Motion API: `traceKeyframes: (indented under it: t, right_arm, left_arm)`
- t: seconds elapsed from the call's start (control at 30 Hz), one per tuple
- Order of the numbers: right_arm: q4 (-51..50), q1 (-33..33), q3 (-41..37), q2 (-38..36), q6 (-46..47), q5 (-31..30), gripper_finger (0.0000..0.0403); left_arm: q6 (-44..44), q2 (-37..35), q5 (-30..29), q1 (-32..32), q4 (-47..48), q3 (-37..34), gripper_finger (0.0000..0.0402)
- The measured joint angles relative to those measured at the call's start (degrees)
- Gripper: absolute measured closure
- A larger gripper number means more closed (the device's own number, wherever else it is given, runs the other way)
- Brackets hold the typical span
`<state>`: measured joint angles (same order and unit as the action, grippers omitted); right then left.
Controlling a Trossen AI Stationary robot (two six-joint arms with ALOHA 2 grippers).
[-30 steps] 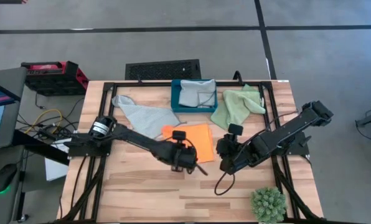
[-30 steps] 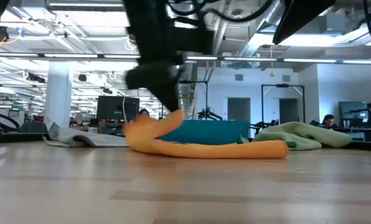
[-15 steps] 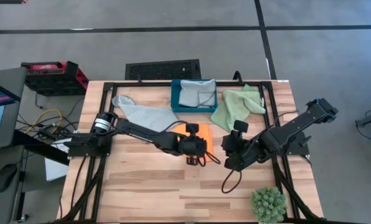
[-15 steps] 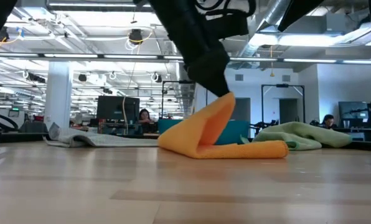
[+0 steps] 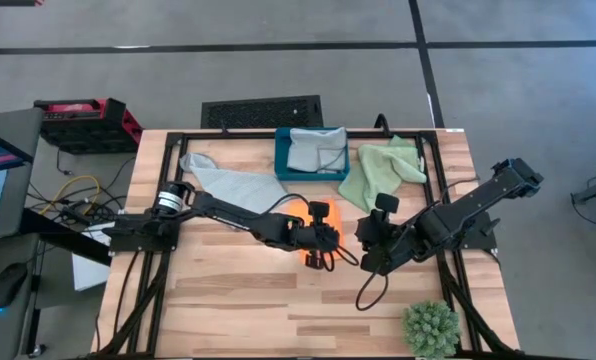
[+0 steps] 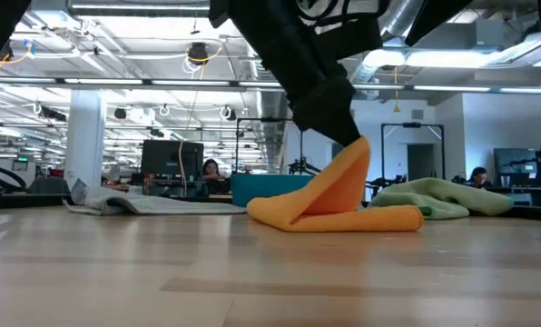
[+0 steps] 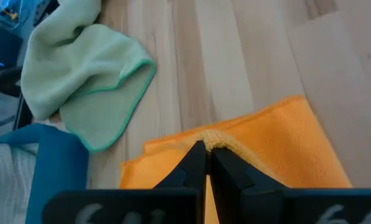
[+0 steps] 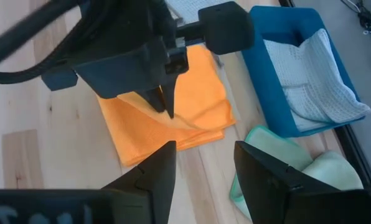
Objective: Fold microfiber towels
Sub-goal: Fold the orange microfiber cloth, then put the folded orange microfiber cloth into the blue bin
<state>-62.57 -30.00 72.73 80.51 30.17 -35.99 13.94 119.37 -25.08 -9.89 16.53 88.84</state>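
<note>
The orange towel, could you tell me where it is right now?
In the high view the orange towel lies mid-table, just in front of the teal box and left of the green towel; the left tool pinches its raised edge.

Both arms reach toward mid-table.
Left gripper point(image 7: 205, 152) has its fingers pinched together; right gripper point(image 8: 201, 155) waits nearby, fingers spread.

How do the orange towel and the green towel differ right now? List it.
The orange towel is pinched at an edge by the shut left gripper and lifted into a fold; the green towel lies loose and rumpled, untouched. Orange sits mid-table, green beside the teal box. Both rest on the wooden table.
</note>
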Motion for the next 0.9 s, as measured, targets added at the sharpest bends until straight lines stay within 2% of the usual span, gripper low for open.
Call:
traceKeyframes:
  t: [0.37, 0.9]
  right_arm:
    - [0.0, 0.0, 0.0, 0.04, 0.26, 0.0, 0.0222]
    - [0.0, 0.0, 0.0, 0.04, 0.33, 0.09, 0.0221]
  left_arm:
    - [-1.53, 0.0, 3.44, -0.02, -0.98, 0.04, 0.037]
    - [-6.14, -0.04, 4.11, -0.02, 0.07, 0.04, 0.0252]
